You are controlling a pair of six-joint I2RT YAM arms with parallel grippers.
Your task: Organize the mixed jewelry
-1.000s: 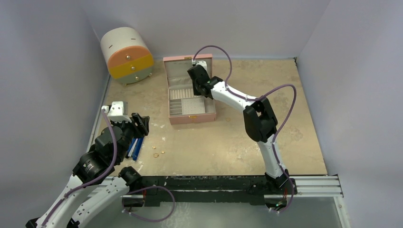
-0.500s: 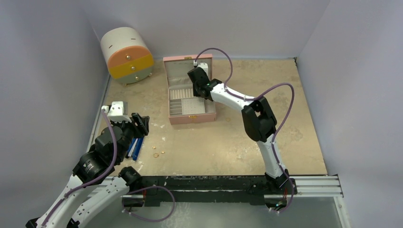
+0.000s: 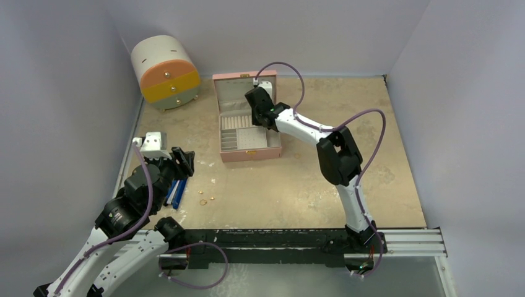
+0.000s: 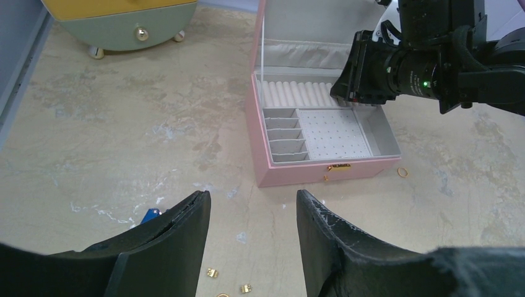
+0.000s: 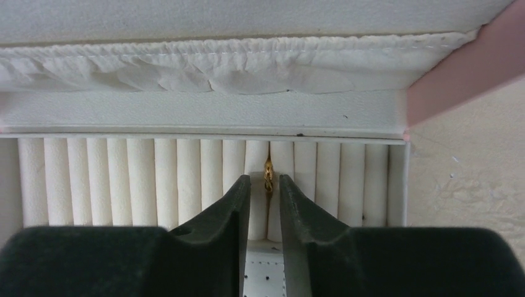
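A gold ring (image 5: 269, 176) stands on edge in a slot between the white ring rolls of the open pink box (image 3: 251, 153). My right gripper (image 5: 265, 180) hangs over those rolls with its jaws a narrow gap apart, one fingertip on each side of the ring. In the top view it (image 3: 255, 116) is above the box's back part. Loose gold bits (image 4: 212, 272) lie on the table under my left gripper (image 4: 252, 201), which is open and empty. A gold ring (image 3: 202, 202) and a stud (image 3: 212, 198) lie near it (image 3: 184, 162). Another ring (image 4: 403, 172) lies by the box's right front corner.
A blue-handled tool (image 3: 177, 193) lies beside my left gripper; its tip (image 4: 148, 215) shows by the left finger. A round cabinet with orange, yellow and green drawers (image 3: 166, 71) stands at the back left. Walls close in the table on three sides.
My right gripper has shifted very slightly over the ring rolls. The left arm has not moved.
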